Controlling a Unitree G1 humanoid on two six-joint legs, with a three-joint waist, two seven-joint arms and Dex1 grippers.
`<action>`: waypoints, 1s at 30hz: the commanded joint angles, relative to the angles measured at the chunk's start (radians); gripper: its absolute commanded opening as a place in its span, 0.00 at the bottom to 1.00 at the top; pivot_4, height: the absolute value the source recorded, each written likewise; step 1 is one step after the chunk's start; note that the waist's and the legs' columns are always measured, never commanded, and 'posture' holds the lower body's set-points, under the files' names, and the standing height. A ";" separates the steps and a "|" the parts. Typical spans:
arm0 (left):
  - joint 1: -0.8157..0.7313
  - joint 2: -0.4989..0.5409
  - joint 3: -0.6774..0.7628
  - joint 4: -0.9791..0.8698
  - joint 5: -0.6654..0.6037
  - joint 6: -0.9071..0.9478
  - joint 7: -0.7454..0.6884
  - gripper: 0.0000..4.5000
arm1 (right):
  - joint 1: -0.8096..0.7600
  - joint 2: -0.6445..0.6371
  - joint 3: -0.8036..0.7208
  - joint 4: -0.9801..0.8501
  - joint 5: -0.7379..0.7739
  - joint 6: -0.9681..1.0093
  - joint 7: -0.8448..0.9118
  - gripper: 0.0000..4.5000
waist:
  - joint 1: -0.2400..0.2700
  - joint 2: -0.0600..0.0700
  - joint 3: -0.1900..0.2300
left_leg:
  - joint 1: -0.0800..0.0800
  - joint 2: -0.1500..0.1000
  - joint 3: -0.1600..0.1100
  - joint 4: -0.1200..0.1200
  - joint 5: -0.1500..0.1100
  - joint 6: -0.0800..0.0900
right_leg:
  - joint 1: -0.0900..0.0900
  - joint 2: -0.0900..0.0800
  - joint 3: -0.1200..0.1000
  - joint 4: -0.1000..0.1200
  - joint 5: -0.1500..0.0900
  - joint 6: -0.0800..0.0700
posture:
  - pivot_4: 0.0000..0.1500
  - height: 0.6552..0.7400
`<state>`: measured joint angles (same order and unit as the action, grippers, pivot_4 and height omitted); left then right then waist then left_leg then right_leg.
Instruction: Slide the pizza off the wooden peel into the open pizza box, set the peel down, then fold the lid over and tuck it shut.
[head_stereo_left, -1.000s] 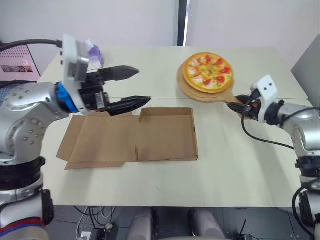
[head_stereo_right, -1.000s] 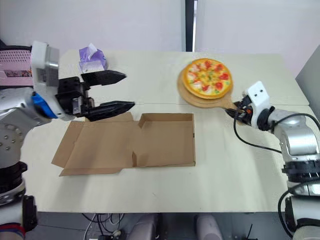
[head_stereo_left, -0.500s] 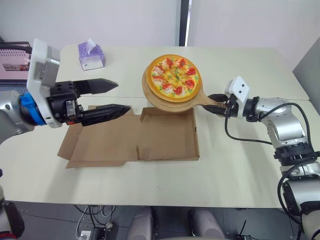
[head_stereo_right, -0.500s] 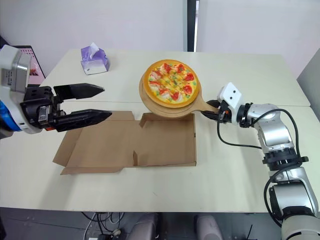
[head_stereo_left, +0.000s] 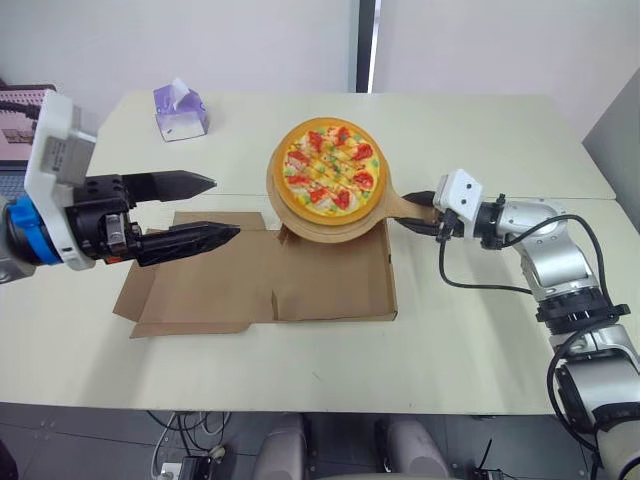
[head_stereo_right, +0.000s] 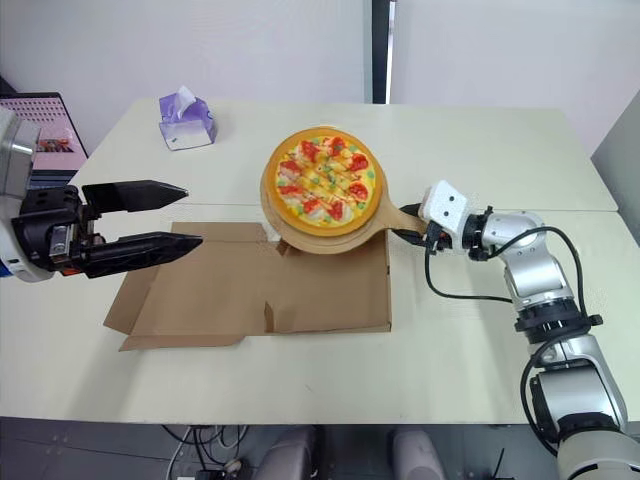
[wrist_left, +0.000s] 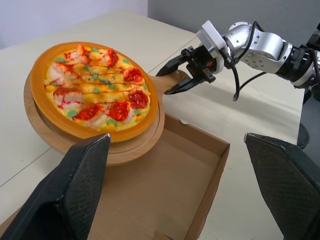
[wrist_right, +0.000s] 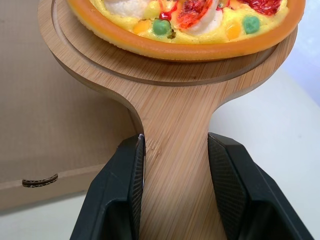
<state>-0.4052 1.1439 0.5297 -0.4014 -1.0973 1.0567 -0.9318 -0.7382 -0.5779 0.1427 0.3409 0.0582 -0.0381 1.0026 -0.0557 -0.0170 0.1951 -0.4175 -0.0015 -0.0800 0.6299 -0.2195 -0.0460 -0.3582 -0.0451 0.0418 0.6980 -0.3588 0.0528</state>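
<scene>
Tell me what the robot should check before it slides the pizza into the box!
1. Right claw shut on the peel handle: ok.
2. Pizza sitting whole on the peel: ok.
3. Peel fully over the box tray: not ok, it covers just the far edge.
4. Tray empty, lid lying open: ok.
5. Left claw open and clear of the tray: ok.
6. Peel tilted enough to slide: cannot tell.

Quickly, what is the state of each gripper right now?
Left gripper: open, holding nothing.
Right gripper: shut on the handle of the round wooden peel, which carries the orange-crusted pizza.
</scene>
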 joint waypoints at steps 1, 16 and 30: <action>-0.009 0.029 0.011 -0.008 0.002 -0.024 -0.016 1.00 | -0.015 0.004 -0.038 -0.038 0.022 -0.043 -0.021 0.36 | 0.000 0.000 0.000 | 0.000 0.000 0.000 0.000 0.000 0.000 | 0.000 0.000 0.000 0.000 0.000 0.000 | 1.00 1.00; -0.022 0.030 -0.009 -0.011 -0.010 -0.033 -0.009 1.00 | 0.000 0.017 -0.020 0.037 -0.062 -0.147 -0.071 0.36 | 0.000 0.000 0.000 | 0.000 0.000 0.000 0.000 0.000 0.000 | 0.000 0.000 0.000 0.000 0.000 0.000 | 1.00 1.00; -0.050 0.028 -0.032 -0.006 -0.012 -0.037 -0.006 1.00 | -0.134 0.070 -0.041 0.251 -0.151 -0.334 -0.261 0.36 | -0.003 0.000 0.000 | 0.000 0.000 0.002 0.000 0.002 -0.004 | 0.000 0.000 0.000 0.001 0.000 0.000 | 1.00 1.00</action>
<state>-0.4398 1.1553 0.4887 -0.3997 -1.0993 1.0387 -0.9315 -0.8179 -0.5090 0.1419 0.6093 -0.1069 -0.3182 0.7902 -0.0591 -0.0170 0.1951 -0.4171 -0.0014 -0.0781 0.6301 -0.2173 -0.0497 -0.3581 -0.0447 0.0420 0.6988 -0.3587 0.0527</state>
